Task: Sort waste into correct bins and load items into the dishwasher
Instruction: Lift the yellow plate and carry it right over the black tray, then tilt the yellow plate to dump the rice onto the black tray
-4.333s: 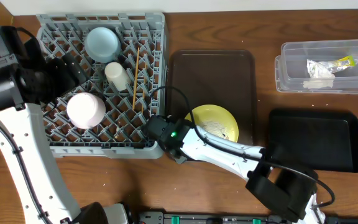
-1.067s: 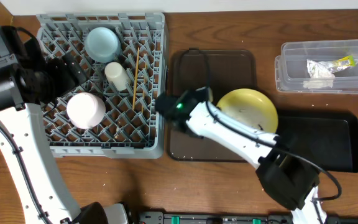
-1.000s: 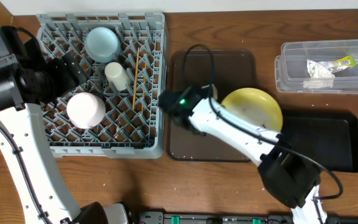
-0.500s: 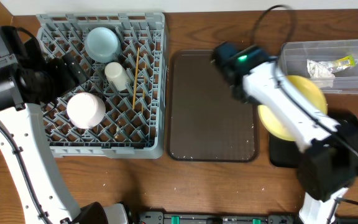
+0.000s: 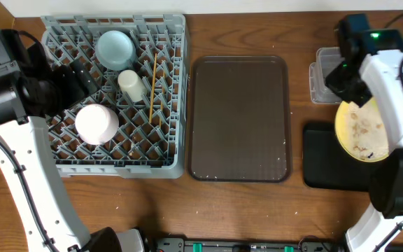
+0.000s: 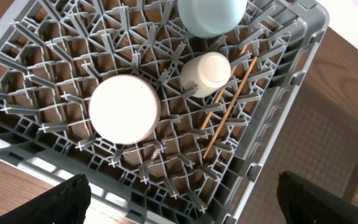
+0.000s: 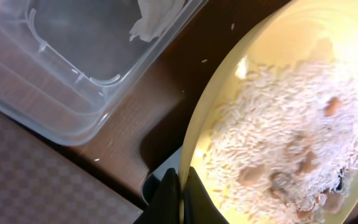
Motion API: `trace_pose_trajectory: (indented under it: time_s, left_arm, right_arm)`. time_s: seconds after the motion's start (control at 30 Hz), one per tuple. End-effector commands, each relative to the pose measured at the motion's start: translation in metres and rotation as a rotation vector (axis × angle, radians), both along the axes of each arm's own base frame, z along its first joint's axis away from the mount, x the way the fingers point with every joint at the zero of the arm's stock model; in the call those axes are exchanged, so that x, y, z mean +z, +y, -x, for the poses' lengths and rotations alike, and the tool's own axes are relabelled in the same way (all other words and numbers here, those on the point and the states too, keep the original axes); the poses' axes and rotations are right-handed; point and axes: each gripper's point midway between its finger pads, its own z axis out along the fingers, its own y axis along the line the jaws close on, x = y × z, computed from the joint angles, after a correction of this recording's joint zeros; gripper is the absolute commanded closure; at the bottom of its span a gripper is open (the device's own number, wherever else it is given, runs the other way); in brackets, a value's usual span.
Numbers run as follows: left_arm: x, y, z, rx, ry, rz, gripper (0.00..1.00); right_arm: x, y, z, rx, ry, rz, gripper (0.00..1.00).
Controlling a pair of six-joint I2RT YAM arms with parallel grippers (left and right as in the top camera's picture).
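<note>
My right gripper [image 7: 181, 186] is shut on the rim of the yellow plate [image 5: 362, 131], which carries whitish rice scraps [image 7: 291, 130] and hangs over the black tray [image 5: 327, 164], just below the clear tub [image 5: 320, 77]. The tub holds the crumpled white wrapper with its yellow-green packet [image 5: 364, 77]. The grey dish rack [image 5: 173, 42] holds the light blue bowl [image 5: 115, 47], the white cup [image 5: 133, 85], the white bowl [image 5: 96, 123] upside down, and the wooden chopsticks [image 5: 153, 87]. My left gripper [image 6: 179, 214] is open above the rack's near edge [image 6: 104, 171].
The dark brown serving tray [image 5: 238, 119] lies between the rack and the bins. My right arm [image 5: 390, 77] crosses over the clear tub. My left arm [image 5: 19, 140] stands at the rack's left side.
My right gripper has carried the yellow plate from the serving tray rightward to above the black tray. The left arm has not moved.
</note>
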Motion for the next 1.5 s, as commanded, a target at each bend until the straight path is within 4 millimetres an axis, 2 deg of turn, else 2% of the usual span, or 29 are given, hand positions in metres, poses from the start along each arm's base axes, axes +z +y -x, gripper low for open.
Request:
trace_pose_trajectory:
  time_s: [0.0, 0.2, 0.47, 0.57, 0.77, 0.93, 1.07, 1.13, 1.47]
  left_arm:
    - [-0.001, 0.002, 0.001, 0.014, 0.005, 0.002, 0.04]
    - [-0.001, 0.002, 0.001, 0.015, 0.005, 0.002, 0.04]
    - [-0.001, 0.002, 0.001, 0.015, 0.005, 0.002, 0.04]
    - [-0.001, 0.002, 0.001, 0.015, 0.005, 0.001, 0.04]
    - [-0.001, 0.002, 0.001, 0.015, 0.005, 0.002, 0.04]
    - [-0.001, 0.002, 0.001, 0.015, 0.005, 0.002, 0.04]
    - [-0.001, 0.002, 0.001, 0.015, 0.005, 0.002, 0.04]
    - [-0.001, 0.002, 0.001, 0.015, 0.005, 0.002, 0.04]
    - [-0.001, 0.002, 0.001, 0.015, 0.005, 0.002, 0.04]
  right_arm:
    - [0.009, 0.002, -0.005, 0.041, -0.033, -0.146, 0.99]
    - [0.009, 0.003, -0.005, 0.078, -0.039, -0.257, 0.99]
    - [0.004, 0.019, 0.008, 0.081, -0.003, -0.462, 0.99]
    - [0.009, 0.027, 0.006, 0.117, -0.026, -0.557, 0.99]
    - [0.014, 0.023, 0.014, 0.105, -0.016, -0.632, 0.99]
    - [0.026, 0.03, 0.015, 0.162, -0.058, -0.762, 0.99]
    - [0.028, 0.022, 0.024, 0.138, -0.037, -0.784, 0.99]
    - [0.035, 0.027, 0.027, 0.176, -0.05, -0.843, 0.99]
    - [0.044, 0.013, 0.027, 0.182, -0.115, -0.91, 0.99]
